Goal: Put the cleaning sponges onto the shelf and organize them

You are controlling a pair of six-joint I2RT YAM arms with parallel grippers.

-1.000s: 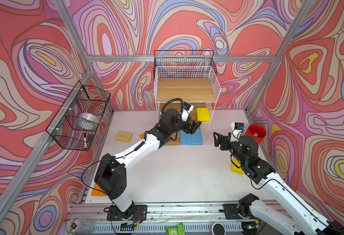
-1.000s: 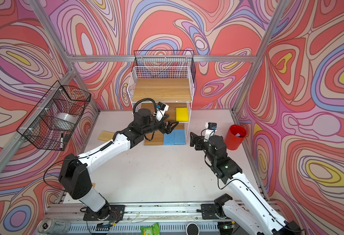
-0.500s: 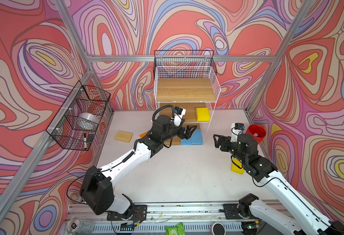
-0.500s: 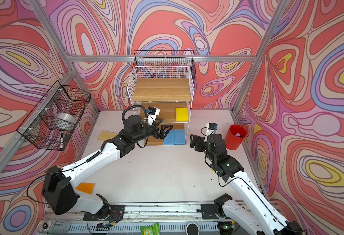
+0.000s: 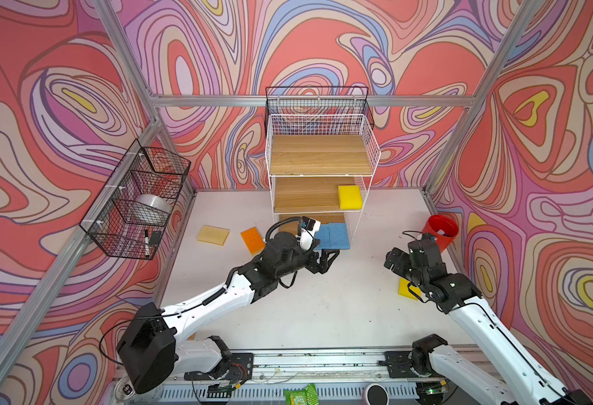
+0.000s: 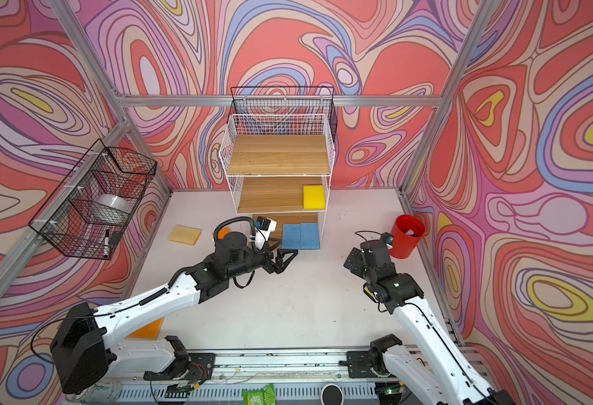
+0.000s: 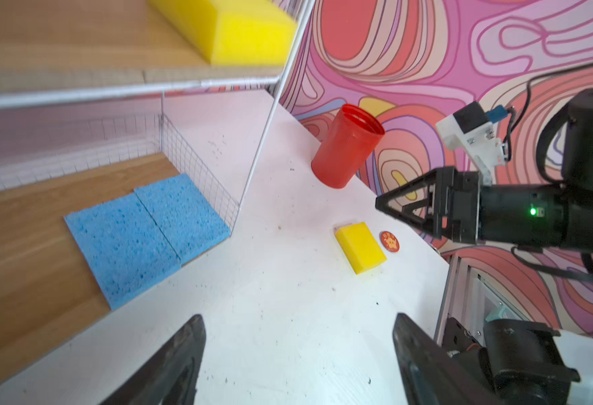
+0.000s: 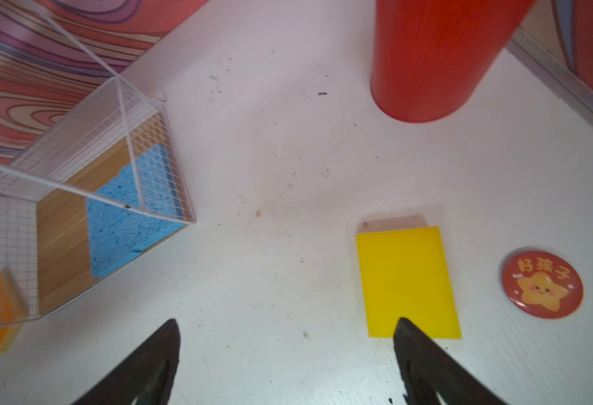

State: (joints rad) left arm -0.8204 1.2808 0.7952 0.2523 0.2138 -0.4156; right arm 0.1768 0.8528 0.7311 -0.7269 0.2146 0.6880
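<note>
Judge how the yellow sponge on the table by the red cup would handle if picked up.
Probably light and squashy: the yellow sponge looks like a thick foam block, so the jaws would likely dent it. Lying flat on the white table, it should not roll or tip.

Shelf [image 5: 319,157] at back of bench [image 5: 323,308], paired sponges [image 6: 291,236] [image 6: 310,235] side by side on bottom tier, single sponge [image 5: 350,197] on middle tier, two loose sponges [image 5: 213,235] [image 5: 252,240] left of shelf, cup [image 5: 440,229] right.
</note>
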